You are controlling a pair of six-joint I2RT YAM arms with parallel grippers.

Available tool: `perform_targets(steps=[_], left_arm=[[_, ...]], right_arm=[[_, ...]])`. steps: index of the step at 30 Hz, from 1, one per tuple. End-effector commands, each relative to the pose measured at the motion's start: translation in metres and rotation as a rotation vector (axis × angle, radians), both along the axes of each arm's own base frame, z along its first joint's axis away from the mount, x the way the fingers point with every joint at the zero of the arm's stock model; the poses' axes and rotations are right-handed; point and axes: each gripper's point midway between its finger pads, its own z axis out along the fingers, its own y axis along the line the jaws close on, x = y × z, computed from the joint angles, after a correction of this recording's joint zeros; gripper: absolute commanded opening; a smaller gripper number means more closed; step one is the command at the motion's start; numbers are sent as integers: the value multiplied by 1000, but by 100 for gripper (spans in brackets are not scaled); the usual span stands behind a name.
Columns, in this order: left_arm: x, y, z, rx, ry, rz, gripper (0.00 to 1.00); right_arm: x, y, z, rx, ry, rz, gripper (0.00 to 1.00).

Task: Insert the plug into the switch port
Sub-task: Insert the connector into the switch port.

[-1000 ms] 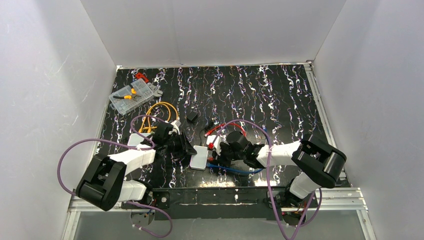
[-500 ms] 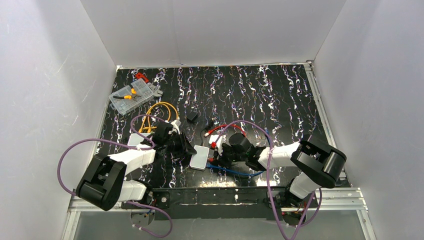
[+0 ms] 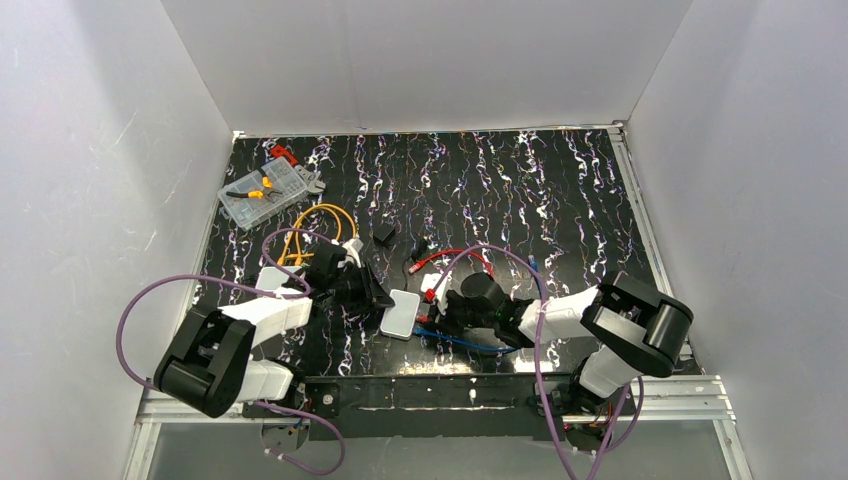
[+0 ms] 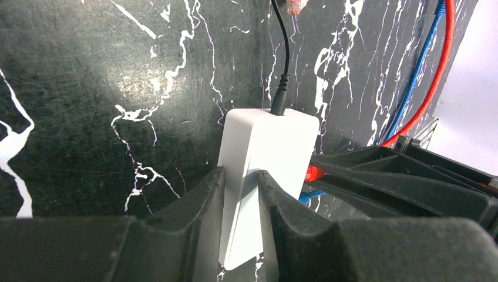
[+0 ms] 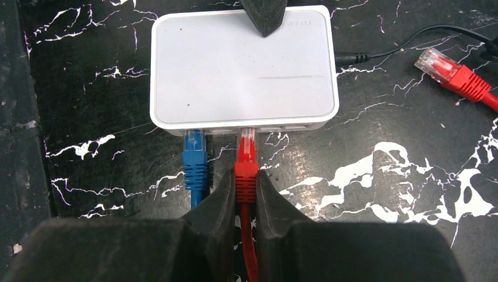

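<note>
Two grippers meet at the switch (image 3: pixel 403 313), a pale grey-white flat box with rounded corners that lies flat on the black marbled table (image 3: pixel 520 190), near the front edge and between the two arms.

1. Left gripper (image 4: pixel 241 182): narrowly open, with its fingers (image 4: pixel 208 188) at the near long edge of the switch, one against the side and one over the top. In the right wrist view one dark fingertip (image 5: pixel 264 14) shows over the far edge of the box.
2. Right gripper (image 5: pixel 242 179): nearly closed, with both fingers pinching the red plug (image 5: pixel 245 158) just behind its clear tip. The red cable runs back between the fingers.
3. Switch port (image 5: pixel 246 128): located in the long edge of the switch that faces the right gripper. The tip of the red plug lies in line with this port and reaches the edge of the box. How deep it sits cannot be told.
4. Blue plug (image 5: pixel 195 155): meets the same edge just beside the red plug, in the next port.
5. Black power cable (image 4: pixel 283 59): plugged into one short end of the switch.
6. Second red plug (image 5: pixel 452 70): lies loose on the table, apart from the switch.

At the back left of the table lie a clear parts box (image 3: pixel 262 192) and a looped yellow cable (image 3: pixel 315 215).
</note>
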Motion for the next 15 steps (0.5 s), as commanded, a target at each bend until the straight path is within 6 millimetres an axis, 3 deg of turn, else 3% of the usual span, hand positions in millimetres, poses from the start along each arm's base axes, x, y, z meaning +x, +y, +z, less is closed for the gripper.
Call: perform_targets(steps=[1,8,15], left_arm=[[-38,-6,-13,-10,130,-97,24],[-38,-6,-13,-4,134,-98,25],[-38,-5,-11,-3,137,-95,33]], right_arm=[[12,27,51,178,-159,7,1],[10,26,57,205,-201,-2,1],[12,24,63,230,-222,-18,1]])
